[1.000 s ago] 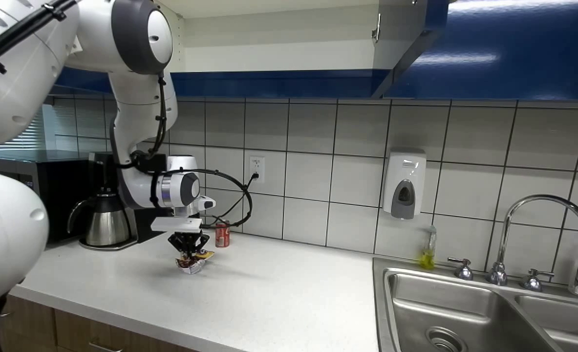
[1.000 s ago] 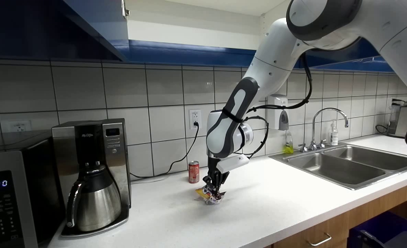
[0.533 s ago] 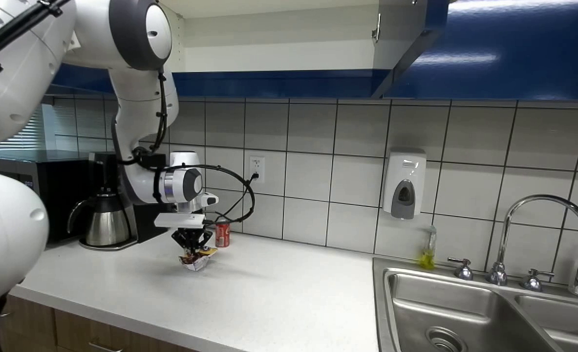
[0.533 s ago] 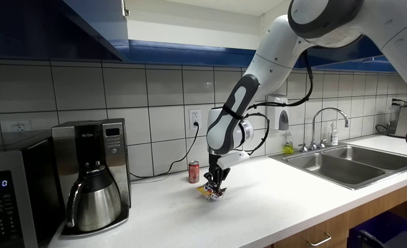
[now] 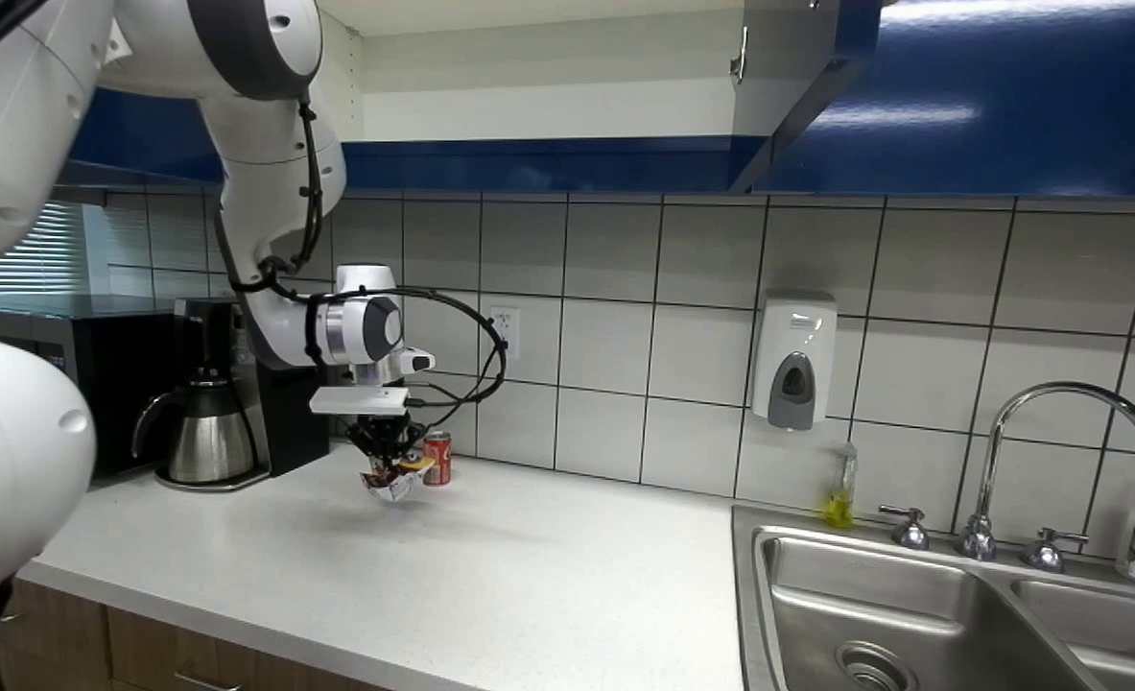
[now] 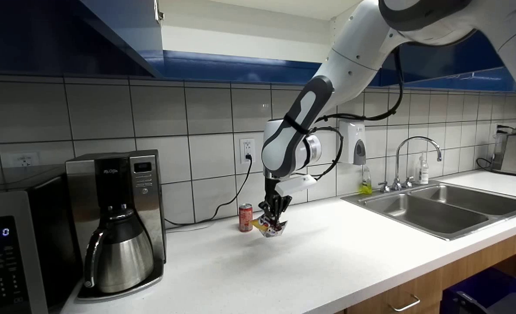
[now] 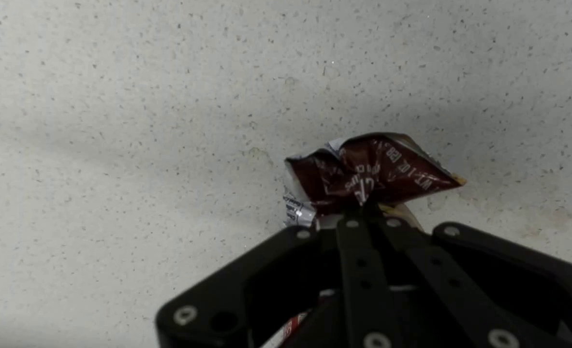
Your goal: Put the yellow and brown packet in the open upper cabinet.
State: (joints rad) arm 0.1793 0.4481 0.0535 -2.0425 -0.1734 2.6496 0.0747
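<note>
The yellow and brown packet (image 5: 396,480) hangs crinkled from my gripper (image 5: 387,463), a little above the counter. It also shows below the fingers in an exterior view (image 6: 270,227). In the wrist view the packet (image 7: 375,169) shows a dark brown face with white print, pinched between the closed fingertips (image 7: 363,212); the fingers hide part of it. The open upper cabinet (image 5: 548,82) is above and behind the gripper, with a pale interior and a blue lower edge; it shows in both exterior views (image 6: 244,35).
A red can (image 6: 245,218) stands on the counter close beside the packet, toward the wall. A coffee maker (image 6: 118,226) and microwave (image 6: 18,240) stand to one side, the sink (image 5: 874,614) to the other. An open cabinet door (image 5: 797,86) juts out beside the opening.
My gripper has risen with the packet, lifting it off the counter. It has also shifted slightly toward the red can in an exterior view. The can has not moved.
</note>
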